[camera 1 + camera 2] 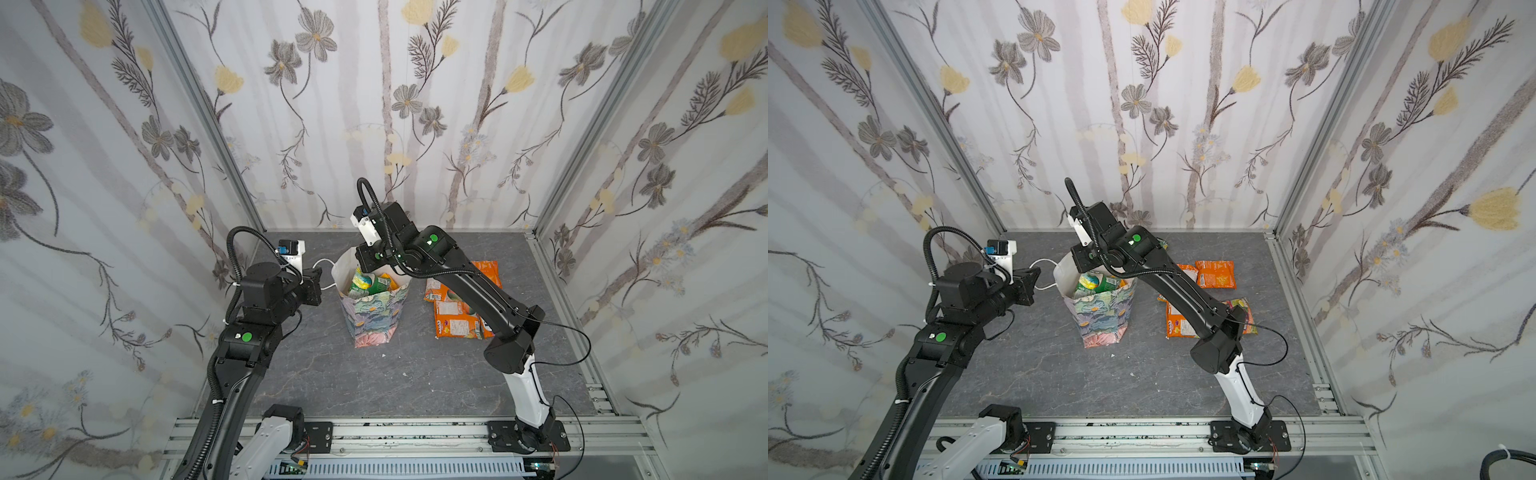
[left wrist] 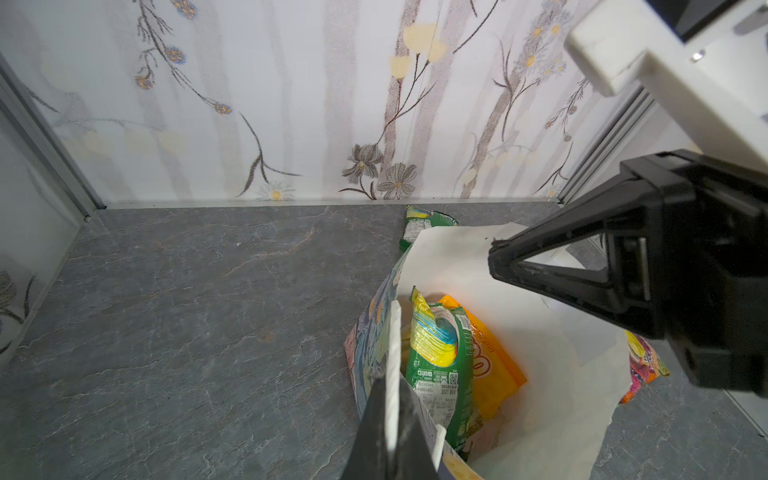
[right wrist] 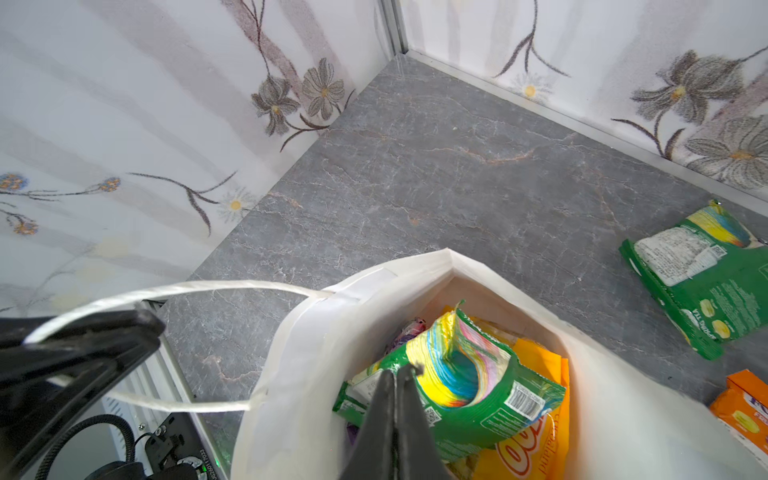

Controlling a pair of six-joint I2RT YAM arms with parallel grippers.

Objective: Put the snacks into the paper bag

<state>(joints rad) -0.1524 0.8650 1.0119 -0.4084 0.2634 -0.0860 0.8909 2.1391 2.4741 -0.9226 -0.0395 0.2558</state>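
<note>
Paper bag (image 1: 374,316) (image 1: 1100,320): upright on the grey table (image 1: 332,374), mouth open, white inside showing in both top views
Left gripper (image 2: 392,399): clamped on the bag's white cord handle (image 2: 394,345), to the left of the bag; the left wrist view shows the cord pinched between the fingers, and the right wrist view shows it looping from the bag's rim to the left gripper (image 3: 137,328)
Right gripper (image 3: 397,374): over the bag's mouth, jaws together with nothing between them; only the wrist views show this, since the wrist hides them in both top views; I cannot tell whether the tips touch the packet below
Inside the bag: green packet (image 3: 478,395) (image 2: 440,353) on top, against a yellow-orange packet (image 3: 536,436)
Behind the bag: second green packet (image 3: 702,282) flat on the table, plain in the right wrist view; the left wrist view shows only its edge (image 2: 419,224)
Right of the bag: orange packets (image 1: 457,316) (image 1: 1216,274) lie partly under the right arm; a pink-and-yellow packet (image 1: 1246,316) shows in a top view and past the bag's rim in the left wrist view (image 2: 644,361)
</note>
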